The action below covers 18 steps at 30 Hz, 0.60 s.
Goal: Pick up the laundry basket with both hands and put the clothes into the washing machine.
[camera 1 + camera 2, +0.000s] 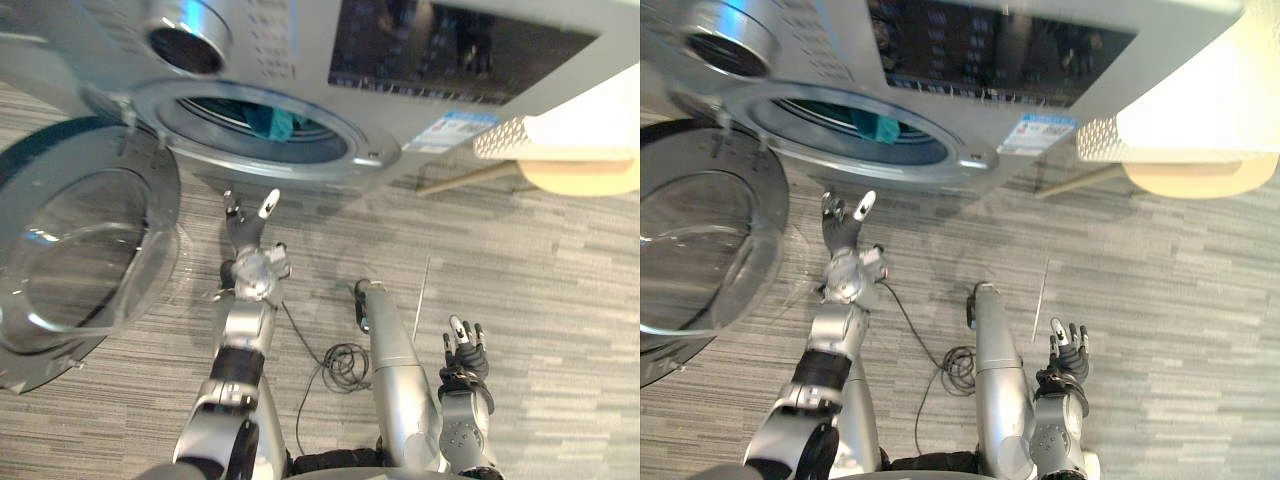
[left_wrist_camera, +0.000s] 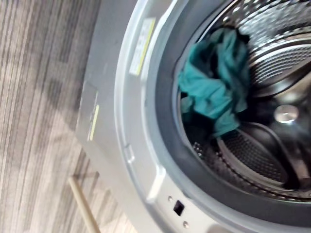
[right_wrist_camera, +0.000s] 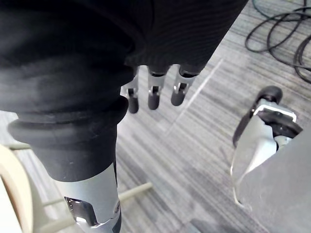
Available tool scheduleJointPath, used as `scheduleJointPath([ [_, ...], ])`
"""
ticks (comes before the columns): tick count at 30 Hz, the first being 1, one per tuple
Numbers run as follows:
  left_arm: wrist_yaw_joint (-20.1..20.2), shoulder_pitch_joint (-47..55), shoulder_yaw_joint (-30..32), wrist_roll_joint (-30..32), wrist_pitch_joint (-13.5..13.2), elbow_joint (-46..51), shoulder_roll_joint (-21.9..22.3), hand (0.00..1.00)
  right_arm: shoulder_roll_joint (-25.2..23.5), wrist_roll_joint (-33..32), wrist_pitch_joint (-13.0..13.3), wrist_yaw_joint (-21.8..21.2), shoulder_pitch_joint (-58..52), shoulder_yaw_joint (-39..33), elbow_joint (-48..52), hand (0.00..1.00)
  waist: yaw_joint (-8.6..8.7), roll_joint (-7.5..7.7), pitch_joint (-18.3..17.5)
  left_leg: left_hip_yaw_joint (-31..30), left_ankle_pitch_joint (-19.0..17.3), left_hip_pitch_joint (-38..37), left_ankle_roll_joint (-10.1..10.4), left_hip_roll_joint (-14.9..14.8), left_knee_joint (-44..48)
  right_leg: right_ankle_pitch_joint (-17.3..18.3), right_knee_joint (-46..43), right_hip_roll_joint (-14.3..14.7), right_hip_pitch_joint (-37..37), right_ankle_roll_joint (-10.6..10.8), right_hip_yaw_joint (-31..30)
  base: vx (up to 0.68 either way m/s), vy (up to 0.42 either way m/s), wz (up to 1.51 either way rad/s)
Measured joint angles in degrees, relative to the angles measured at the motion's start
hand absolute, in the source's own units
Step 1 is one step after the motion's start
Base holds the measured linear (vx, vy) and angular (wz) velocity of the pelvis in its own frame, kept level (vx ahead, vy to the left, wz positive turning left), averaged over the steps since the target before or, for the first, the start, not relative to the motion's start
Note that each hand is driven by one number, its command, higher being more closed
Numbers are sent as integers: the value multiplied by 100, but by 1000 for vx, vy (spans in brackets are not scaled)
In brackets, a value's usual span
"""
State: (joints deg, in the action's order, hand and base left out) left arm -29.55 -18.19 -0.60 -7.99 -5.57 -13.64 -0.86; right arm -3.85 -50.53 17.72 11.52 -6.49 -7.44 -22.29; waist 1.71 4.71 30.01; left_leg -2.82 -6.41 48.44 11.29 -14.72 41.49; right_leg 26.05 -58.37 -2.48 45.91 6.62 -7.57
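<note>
Clothes [image 2: 214,82], teal and black, lie bunched up inside the drum [image 2: 272,58] of the washer [image 1: 300,40], near the front of its round hole. On the far left the door [image 1: 80,250] hangs wide open, and I can see the floor [image 1: 540,260] through its glass.

Next comes the left hand [image 1: 243,235]. It is held up just below the round hole. Its fingers are spread apart and straight, with the thumb out to the side. It holds nothing and touches nothing.

A pale yellow strip [image 2: 142,46] is stuck on the ring round the hole. It has writing on it, but I cannot read it. A blue and white sticker [image 1: 452,130] sits on the washer's front, right of the hole. Its print is too small to read.

The right hand [image 1: 465,355] is low, over the floor and well away from the washer. Its fingers [image 3: 153,94] are straight and spread apart. It is empty too.

On the far right, a white basket [image 1: 505,135] with tiny holes in its side rests on a round wooden stool [image 1: 585,175], far from both hands.
</note>
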Motion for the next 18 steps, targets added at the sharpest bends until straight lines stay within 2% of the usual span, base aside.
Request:
scheduleJointPath([
  [1, 85, 375, -1, 144, -76, 93, 0, 0, 44, 80, -1, 6, -10, -36, -161, 0, -96, -83, -47, 47, 125, -435, 0, 84, -388, -30, 242, -99, -376, -24, 52, 91, -11, 26],
  [4, 213, 1025, -35, 261, -169, 199, 14, 0, 134, 116, -5, 5, -74, -52, -444, 0, -113, -267, -320, 115, 310, -969, -15, 189, -917, -77, 620, -244, -873, -18, 147, 120, -7, 27],
  [6, 393, 1540, -61, 452, -198, 170, 37, 0, 234, 126, -14, -26, -69, -52, -825, 0, -198, -435, -518, 172, 400, -1501, -17, 219, -1332, -158, 1048, -311, -1420, -15, 221, 144, 23, 8],
  [7, 464, 1642, -68, 499, -216, 114, 71, 0, 250, 130, -20, -34, -84, -53, -947, 0, -213, -469, -574, 175, 432, -1638, -29, 242, -1450, -177, 1160, -345, -1568, -10, 256, 153, 35, 17],
  [9, 776, 1885, -74, 523, -241, -487, 156, 0, 287, 163, -108, -51, -123, -82, -1448, 0, -258, -483, -855, 204, 556, -2087, -52, 345, -1875, -202, 1500, -464, -2022, 20, 339, 178, 26, 25],
  [10, 1045, 2051, 35, 522, -209, -1034, 227, 0, 305, 169, -234, -65, -124, -99, -1722, 0, -255, -489, -1023, 208, 604, -2389, -59, 377, -2130, -249, 1788, -526, -2368, 33, 432, 163, 18, 20],
  [12, 1234, 2171, 116, 440, -181, -1483, 301, 0, 324, 174, -324, -84, -126, -113, -1972, 0, -262, -488, -1211, 222, 652, -2584, -88, 386, -2337, -316, 2037, -560, -2597, 38, 496, 139, 39, 13],
  [14, 1456, 2286, 457, 231, -143, -2472, 441, 0, 332, 220, -462, -171, -140, -267, -2450, 0, -260, -506, -1604, 250, 849, -3070, -117, 389, -2936, -522, 2697, -585, -3143, 75, 646, 166, 54, 13],
  [16, 1681, 2370, 709, -169, -131, -3045, 462, 0, 329, 386, -552, -193, -193, -379, -2697, 0, -256, -530, -1872, 288, 1047, -3490, -135, 378, -3461, -696, 3244, -637, -3602, 95, 772, 159, 70, 16],
  [18, 1845, 2350, 910, -278, -132, -3436, 471, 0, 343, 557, -624, -229, -249, -500, -2914, 0, -254, -577, -2180, 299, 1209, -3794, -145, 376, -3902, -842, 3682, -666, -3919, 116, 899, 103, 48, 17],
])
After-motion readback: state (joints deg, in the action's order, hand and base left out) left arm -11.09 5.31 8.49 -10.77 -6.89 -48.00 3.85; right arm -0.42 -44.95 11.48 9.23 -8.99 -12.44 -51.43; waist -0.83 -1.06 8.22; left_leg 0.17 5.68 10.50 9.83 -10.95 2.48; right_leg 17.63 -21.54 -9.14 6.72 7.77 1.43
